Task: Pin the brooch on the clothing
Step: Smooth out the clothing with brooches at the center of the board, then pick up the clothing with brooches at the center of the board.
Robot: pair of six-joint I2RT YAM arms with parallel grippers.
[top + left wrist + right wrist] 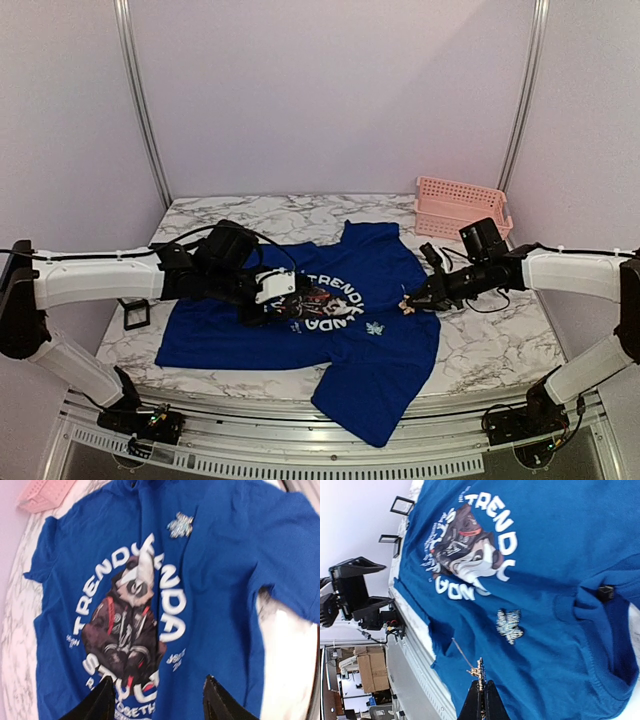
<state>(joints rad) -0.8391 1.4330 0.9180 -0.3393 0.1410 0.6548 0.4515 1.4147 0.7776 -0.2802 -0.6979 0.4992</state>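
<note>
White marble veined with grey covers the surface [500, 345], which sits in a booth of pale lilac walls with aluminium posts [140, 100] in the back corners. A pink slotted basket [460, 205] stands at the far right, and small black frames [135, 314] lie near the left edge.

The royal-blue T-shirt [388, 268] lies flat, print up, across the middle. Its long axis runs from side to side: collar toward the right arm, hem toward the left. One sleeve points to the back wall and the other drapes over the near edge. The panda's head in the round print [132, 625] points toward the collar. A silver snowflake-shaped brooch [509, 625] rests on the chest just past the print, toward the collar; whether it is pinned cannot be told.

The right tool [481, 687] has its fingers pinched together on a small gold brooch [479, 670]. The brooch sticks straight out from the tips, in line with them, over the fabric near the silver one. Contact with the cloth cannot be judged. The left tool [157, 700] hangs above the hem end of the print, jaws set well apart with nothing between them
</note>
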